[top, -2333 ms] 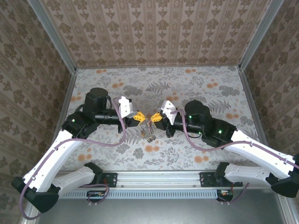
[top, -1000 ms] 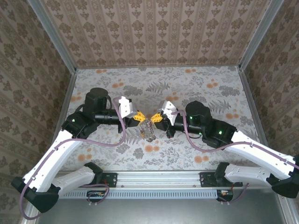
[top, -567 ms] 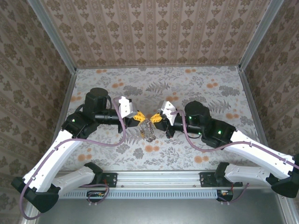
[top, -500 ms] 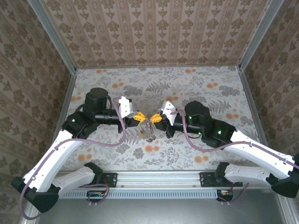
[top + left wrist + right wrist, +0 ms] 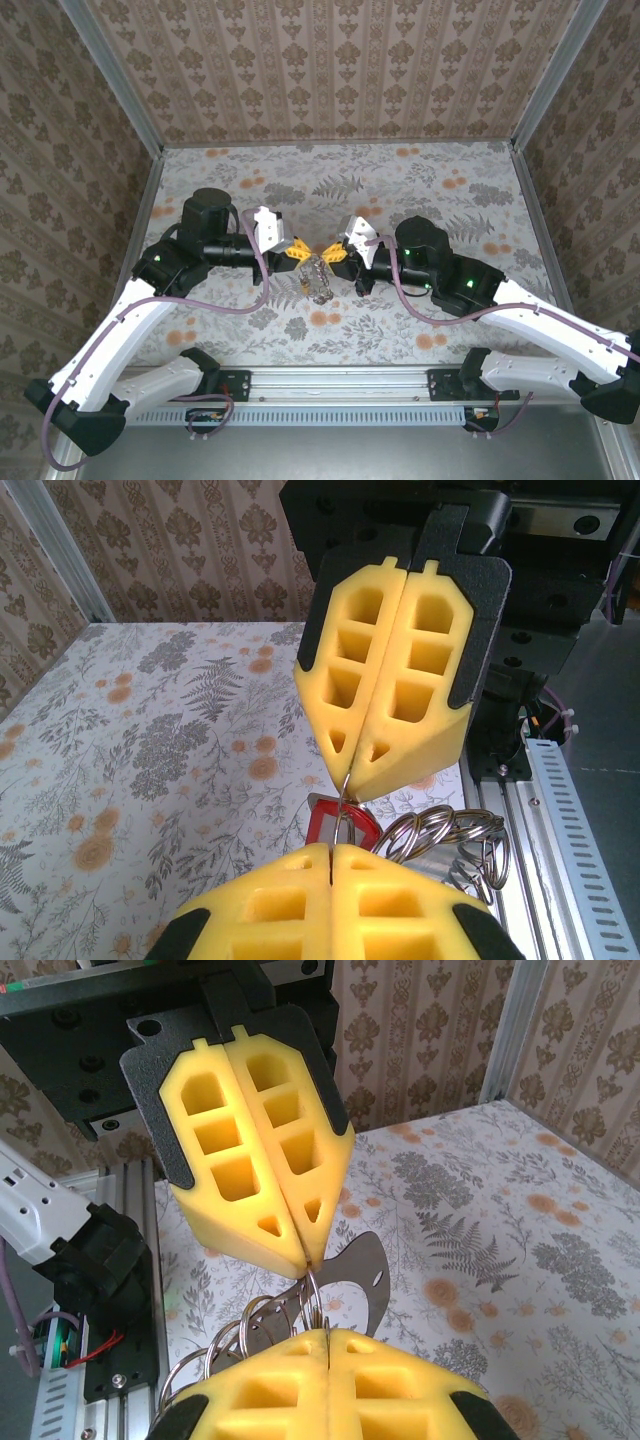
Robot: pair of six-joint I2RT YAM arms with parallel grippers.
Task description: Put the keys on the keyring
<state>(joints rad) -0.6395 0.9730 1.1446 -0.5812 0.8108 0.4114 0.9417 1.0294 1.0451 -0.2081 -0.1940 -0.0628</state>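
Where left jaws and right jaws meet over floral counter (image 5: 420,190), both clamp thin silvery metal ring cluster (image 5: 318,278); small red-headed key (image 5: 335,825) just below.

Floral tabletop (image 5: 400,180) (orange blooms) inside damask-papered walls (image 5: 330,70).

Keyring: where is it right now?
Top view, table centre: the keyring is pinched between the facing tips of the left gripper and right gripper, its loops bunched just on their near side.
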